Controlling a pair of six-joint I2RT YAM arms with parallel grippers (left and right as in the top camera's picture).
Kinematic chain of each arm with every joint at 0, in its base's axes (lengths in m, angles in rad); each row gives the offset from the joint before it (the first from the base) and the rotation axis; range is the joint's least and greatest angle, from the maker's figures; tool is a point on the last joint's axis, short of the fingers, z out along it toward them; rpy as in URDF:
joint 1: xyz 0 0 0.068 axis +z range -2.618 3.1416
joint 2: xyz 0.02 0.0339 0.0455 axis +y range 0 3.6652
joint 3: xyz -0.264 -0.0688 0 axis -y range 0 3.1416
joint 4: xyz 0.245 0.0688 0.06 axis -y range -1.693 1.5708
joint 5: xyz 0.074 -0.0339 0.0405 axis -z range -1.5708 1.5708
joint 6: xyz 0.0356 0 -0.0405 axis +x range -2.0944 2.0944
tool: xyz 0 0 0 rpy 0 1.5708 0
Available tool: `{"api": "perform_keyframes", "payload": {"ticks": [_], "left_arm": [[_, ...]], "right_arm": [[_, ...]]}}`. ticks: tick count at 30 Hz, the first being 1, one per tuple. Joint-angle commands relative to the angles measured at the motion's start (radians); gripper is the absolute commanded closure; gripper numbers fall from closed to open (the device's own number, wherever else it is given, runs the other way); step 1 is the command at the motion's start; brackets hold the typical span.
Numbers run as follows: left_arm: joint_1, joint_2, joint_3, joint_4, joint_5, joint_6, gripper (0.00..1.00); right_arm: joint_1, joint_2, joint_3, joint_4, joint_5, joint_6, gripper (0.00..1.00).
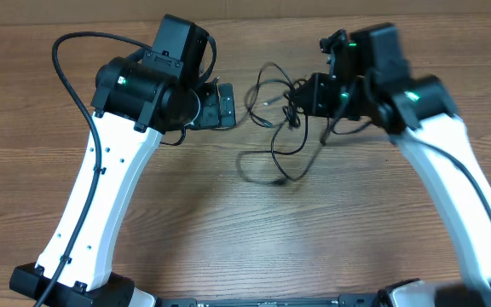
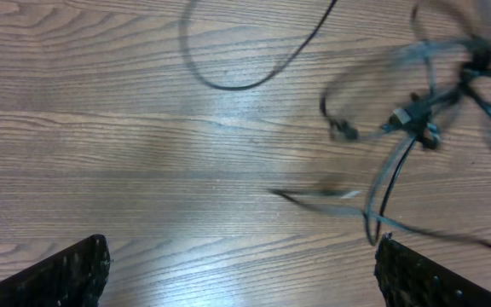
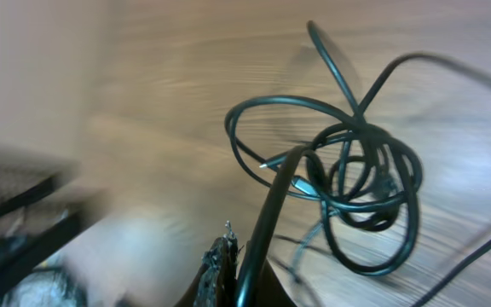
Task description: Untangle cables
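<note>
The cables (image 1: pixel 281 119) are thin black cords in a loose knot at the table's middle back, with loops trailing toward the front. My right gripper (image 1: pixel 307 95) is shut on one cable strand (image 3: pixel 267 230) and holds the knotted coil (image 3: pixel 356 183) lifted off the wood. My left gripper (image 1: pixel 225 106) is open and empty just left of the tangle. In the left wrist view its two dark fingers (image 2: pixel 241 273) frame bare wood, with the blurred tangle (image 2: pixel 416 115) and a plug end ahead to the right.
The wooden table (image 1: pixel 228 222) spans the view. A thicker black arm cable (image 1: pixel 71 77) arcs off the left arm at the back left. The white arm links run down both sides toward the front edge.
</note>
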Motion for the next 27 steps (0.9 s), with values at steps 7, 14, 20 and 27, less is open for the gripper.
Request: {"api": "perform_keyframes", "payload": {"ticks": [7,14,20,27], "left_arm": [[0.004,0.007,0.015,-0.003,-0.011,-0.003,0.01],[0.004,0.007,0.016,-0.003,-0.011,-0.003,0.01],[0.004,0.007,0.015,-0.003,-0.011,-0.003,0.0],[0.004,0.007,0.015,-0.003,-0.011,-0.003,0.01]], "right_arm": [[-0.006,-0.054,0.014,-0.011,0.32,0.143,0.96],[-0.006,-0.051,0.014,0.014,-0.085,-0.062,0.96],[-0.006,-0.046,0.014,0.049,-0.261,-0.285,0.96],[-0.005,-0.033,0.012,-0.001,0.181,0.166,0.96]]}}
